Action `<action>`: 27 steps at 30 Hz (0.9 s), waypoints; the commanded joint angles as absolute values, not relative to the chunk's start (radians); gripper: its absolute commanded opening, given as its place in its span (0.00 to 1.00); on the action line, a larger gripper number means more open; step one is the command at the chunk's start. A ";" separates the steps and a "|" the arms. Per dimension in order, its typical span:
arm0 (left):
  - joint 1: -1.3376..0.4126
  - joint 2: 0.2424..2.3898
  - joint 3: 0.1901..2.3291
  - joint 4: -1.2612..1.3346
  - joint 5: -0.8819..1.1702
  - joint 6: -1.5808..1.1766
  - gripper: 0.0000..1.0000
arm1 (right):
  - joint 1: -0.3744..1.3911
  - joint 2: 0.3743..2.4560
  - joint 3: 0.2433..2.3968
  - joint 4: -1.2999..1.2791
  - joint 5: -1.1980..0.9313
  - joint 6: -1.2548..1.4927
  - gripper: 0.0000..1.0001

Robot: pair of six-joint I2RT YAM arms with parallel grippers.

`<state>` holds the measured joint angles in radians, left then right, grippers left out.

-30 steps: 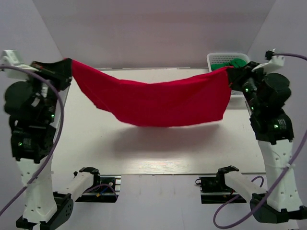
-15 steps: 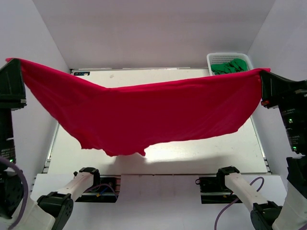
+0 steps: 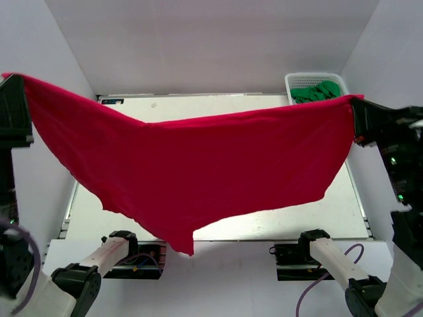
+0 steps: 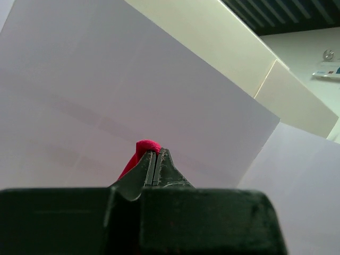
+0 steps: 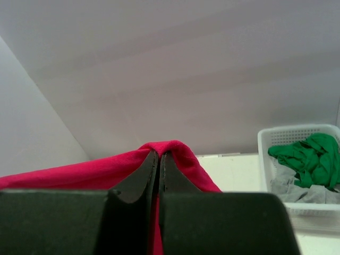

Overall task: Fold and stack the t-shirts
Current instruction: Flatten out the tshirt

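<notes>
Red t-shirt (image 3: 198,165) is off the table (image 3: 218,105), stretched in the air between both arms, with its long axis running left to right across the whole workspace. The top edge is taut-ish and dips a little at the middle. The cloth hangs down as a sheet and narrows to one low point left of centre, near the table's near edge. Cannot tell if that tip touches anything. The left gripper (image 4: 155,156) holds the left top corner, jaws pressed fully together with only a small red nub of fabric poking out above the tips. The right gripper (image 5: 159,156) holds the right top corner the same way, jaws closed tight and the cloth folded over the tips and trailing off to the left. From each set of jaws the shirt lies inward and downward, toward the table's middle, so neither arm is nearer and each has one end. The left corner sits slightly higher than the right in the top view. The shirt looks spread but uneven, with the bottom hem slanted. Judgement: this is the spread/lay-out step, folding has not begun, and the next move likely needs both arms lowering together so the sheet lands flat on the table. The hanging tip could bunch under. A white basket (image 3: 297,80) sits at the far right corner with a green garment (image 3: 318,90) in it, well apart from the shirt's hanging part.
</notes>
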<state>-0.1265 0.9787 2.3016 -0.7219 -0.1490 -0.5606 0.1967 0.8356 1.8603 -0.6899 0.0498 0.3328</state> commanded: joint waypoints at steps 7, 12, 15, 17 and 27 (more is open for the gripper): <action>-0.127 1.238 2.025 -0.569 -0.166 -0.528 0.00 | 0.193 1.011 1.519 -0.379 0.152 0.376 0.00; -0.114 1.443 1.925 -0.497 -0.208 -0.518 0.00 | 0.190 1.252 1.395 -0.241 0.138 0.400 0.00; -0.114 1.628 1.925 -0.462 -0.291 -0.518 0.00 | 0.180 1.443 1.428 -0.158 0.115 0.405 0.00; -0.101 1.724 1.962 -0.437 -0.301 -0.509 0.00 | 0.170 1.576 1.456 -0.127 0.083 0.410 0.00; -0.061 2.204 2.109 -0.360 -0.187 -0.509 0.00 | 0.158 2.159 1.838 -0.112 -0.071 0.367 0.00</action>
